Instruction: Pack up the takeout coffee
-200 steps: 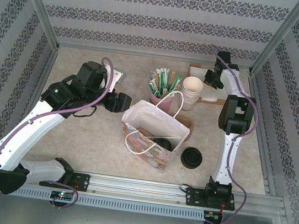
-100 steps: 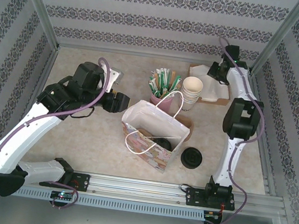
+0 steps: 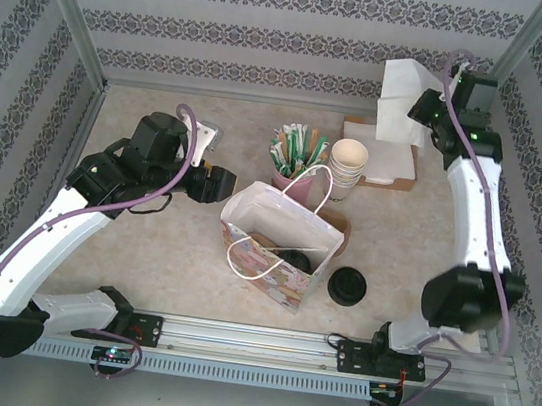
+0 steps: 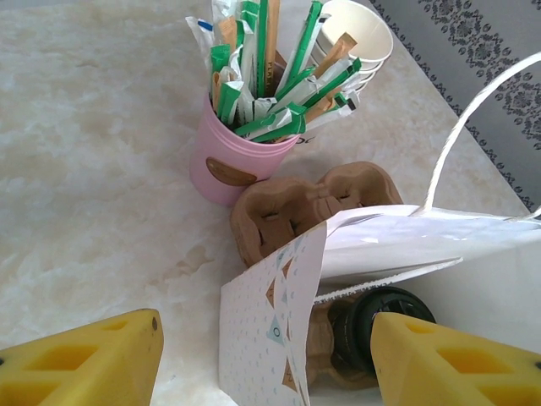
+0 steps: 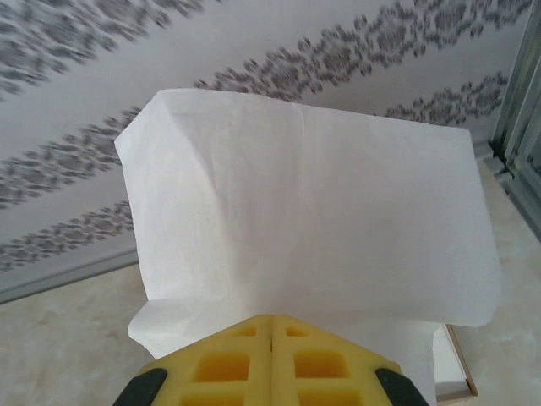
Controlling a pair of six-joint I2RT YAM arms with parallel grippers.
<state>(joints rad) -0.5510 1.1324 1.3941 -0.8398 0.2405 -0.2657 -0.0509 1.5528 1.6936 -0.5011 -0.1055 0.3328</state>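
The takeout coffee (image 3: 294,259), a dark cup with a round black lid, sits in a brown cardboard carrier inside the patterned paper bag (image 3: 268,263). In the left wrist view the coffee (image 4: 372,326) shows just behind the bag's side wall (image 4: 270,338). My left gripper (image 3: 217,183) hovers open at the bag's left side, its yellow fingers (image 4: 93,359) either side of the bag's corner. My right gripper (image 3: 427,112) is raised at the back right, shut on a white napkin (image 5: 304,203) that hangs from it (image 3: 401,98).
A loose flat black lid (image 3: 347,285) lies right of the bag. Behind the bag stand a pink cup of stirrers and packets (image 3: 295,158) and a stack of cream paper cups (image 3: 348,163). A napkin tray (image 3: 402,171) is at the back right. Patterned walls enclose the table.
My right arm has risen from the napkin tray and swung back right, carrying a white napkin up with it. The left arm has barely moved.
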